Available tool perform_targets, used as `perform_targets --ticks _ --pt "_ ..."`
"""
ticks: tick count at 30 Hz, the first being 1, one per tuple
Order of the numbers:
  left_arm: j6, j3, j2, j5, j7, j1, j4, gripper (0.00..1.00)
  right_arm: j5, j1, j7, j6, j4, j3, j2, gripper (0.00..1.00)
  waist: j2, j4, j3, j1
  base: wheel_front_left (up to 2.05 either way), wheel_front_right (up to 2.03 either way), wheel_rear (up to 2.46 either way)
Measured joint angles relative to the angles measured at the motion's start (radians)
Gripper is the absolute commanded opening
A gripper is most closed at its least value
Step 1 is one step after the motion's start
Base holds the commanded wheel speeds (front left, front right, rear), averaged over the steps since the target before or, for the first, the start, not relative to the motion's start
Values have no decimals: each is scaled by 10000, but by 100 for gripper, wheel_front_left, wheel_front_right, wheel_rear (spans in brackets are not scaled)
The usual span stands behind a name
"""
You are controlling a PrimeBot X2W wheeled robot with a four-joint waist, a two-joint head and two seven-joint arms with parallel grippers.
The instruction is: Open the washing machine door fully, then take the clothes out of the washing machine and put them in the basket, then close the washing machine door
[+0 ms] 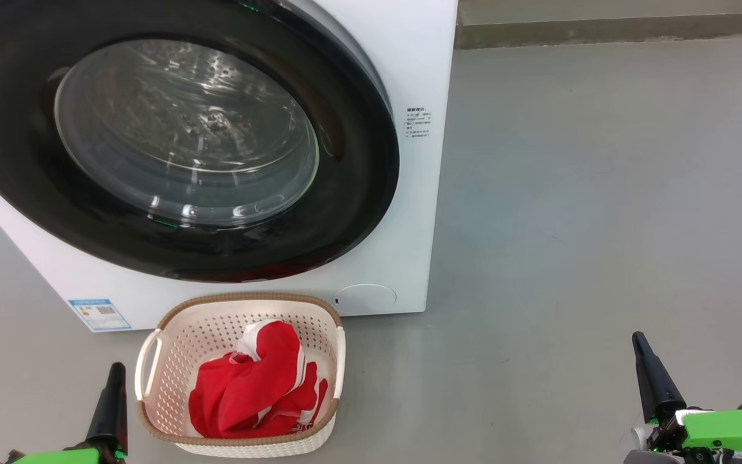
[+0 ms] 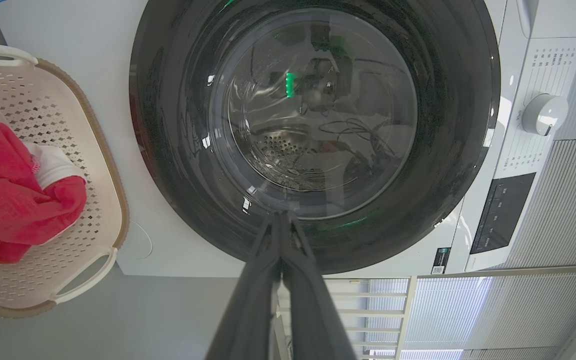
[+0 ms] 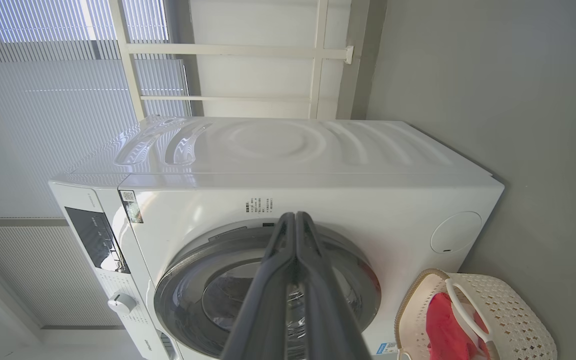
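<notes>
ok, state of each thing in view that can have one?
Round black-rimmed glass washing machine door: closed.
Cream perforated plastic basket: upright on the floor, loaded.
Bright red clothes: crumpled inside the basket.
Left gripper: shut, empty.
Right gripper: shut, empty.

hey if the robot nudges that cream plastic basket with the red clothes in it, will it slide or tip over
The cream-white perforated plastic basket probably slides rather than tips: it sits low and wide on the smooth grey floor. It is likely light, since its load is crumpled bright red fabric clothes.
</notes>
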State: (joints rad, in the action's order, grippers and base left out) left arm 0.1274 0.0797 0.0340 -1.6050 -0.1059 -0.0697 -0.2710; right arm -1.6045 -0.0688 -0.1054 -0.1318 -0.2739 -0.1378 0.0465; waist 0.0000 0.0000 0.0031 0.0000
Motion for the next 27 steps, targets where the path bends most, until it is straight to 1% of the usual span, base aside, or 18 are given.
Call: perform_targets --ticks 27 --pt "0 0 0 0 0 0 2 0 0 0 0 2 0 -2 -2 0 0 0 0 0 0 0 0"
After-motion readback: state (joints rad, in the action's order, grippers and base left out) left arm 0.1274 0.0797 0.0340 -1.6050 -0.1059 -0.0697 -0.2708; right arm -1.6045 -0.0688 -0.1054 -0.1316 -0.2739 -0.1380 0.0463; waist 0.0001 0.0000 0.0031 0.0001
